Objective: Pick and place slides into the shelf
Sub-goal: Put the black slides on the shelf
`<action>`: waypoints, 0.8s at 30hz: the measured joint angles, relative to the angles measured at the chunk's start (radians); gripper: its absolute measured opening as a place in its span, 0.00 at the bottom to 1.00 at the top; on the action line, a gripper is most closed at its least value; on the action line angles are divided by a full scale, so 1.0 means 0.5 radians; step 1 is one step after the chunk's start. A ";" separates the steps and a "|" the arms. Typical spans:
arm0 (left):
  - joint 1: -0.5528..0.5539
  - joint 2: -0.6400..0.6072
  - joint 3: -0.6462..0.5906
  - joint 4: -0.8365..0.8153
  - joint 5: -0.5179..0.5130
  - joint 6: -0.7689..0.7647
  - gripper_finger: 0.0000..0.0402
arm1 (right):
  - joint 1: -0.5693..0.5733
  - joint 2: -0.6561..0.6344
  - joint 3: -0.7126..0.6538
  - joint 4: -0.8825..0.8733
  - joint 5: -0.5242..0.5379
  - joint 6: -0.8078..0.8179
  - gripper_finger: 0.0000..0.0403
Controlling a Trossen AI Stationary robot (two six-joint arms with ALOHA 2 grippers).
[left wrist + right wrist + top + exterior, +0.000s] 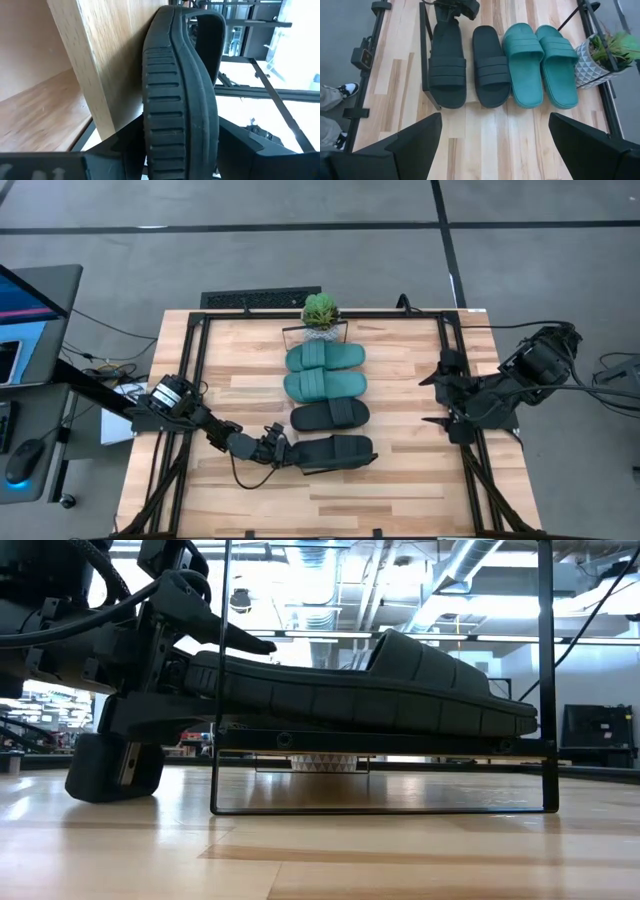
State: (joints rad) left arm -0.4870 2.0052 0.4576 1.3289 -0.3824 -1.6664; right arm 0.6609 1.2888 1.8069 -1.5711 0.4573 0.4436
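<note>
The shelf [400, 743] is a narrow light-wood plank on a black wire frame in the table's middle. On it lie two teal slides [325, 358] [325, 385] and one black slide [330, 415], side by side, soles down. A second black slide [335, 452] sits at the shelf's near end, and my left gripper [283, 450] is shut on it from the table's left. My right gripper [440, 395] waits open at the right of the shelf, touching nothing. In its wrist view [495, 145] all the slides show. My left gripper pinches the heel end [180, 125] of the near black slide between its two fingers, one finger [235, 637] on the footbed and the other under the sole. It comes in level from the table's left, along the slide. The toe end [520, 720] rests on the shelf plank and the heel sits slightly higher.
A small potted plant [320, 313] stands at the shelf's far end. Black frame rails [200, 380] run along the table's left and right sides. Bare wood lies on both sides of the shelf. A person's shoe and trouser leg [335, 95] show beyond the table edge.
</note>
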 joint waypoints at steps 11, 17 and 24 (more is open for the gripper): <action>0.002 -0.003 -0.010 -0.018 0.037 0.067 0.46 | 0.000 0.000 0.000 0.000 -0.030 0.002 0.89; 0.006 -0.006 -0.102 0.081 0.030 0.046 0.46 | 0.000 0.000 0.000 0.000 -0.031 0.002 0.89; 0.031 -0.009 -0.111 0.085 0.072 0.069 0.46 | 0.000 0.000 0.000 0.000 -0.030 0.003 0.89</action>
State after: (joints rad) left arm -0.4716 2.0006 0.4019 1.3712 -0.3465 -1.6318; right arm 0.6609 1.2888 1.8069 -1.5711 0.4422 0.4450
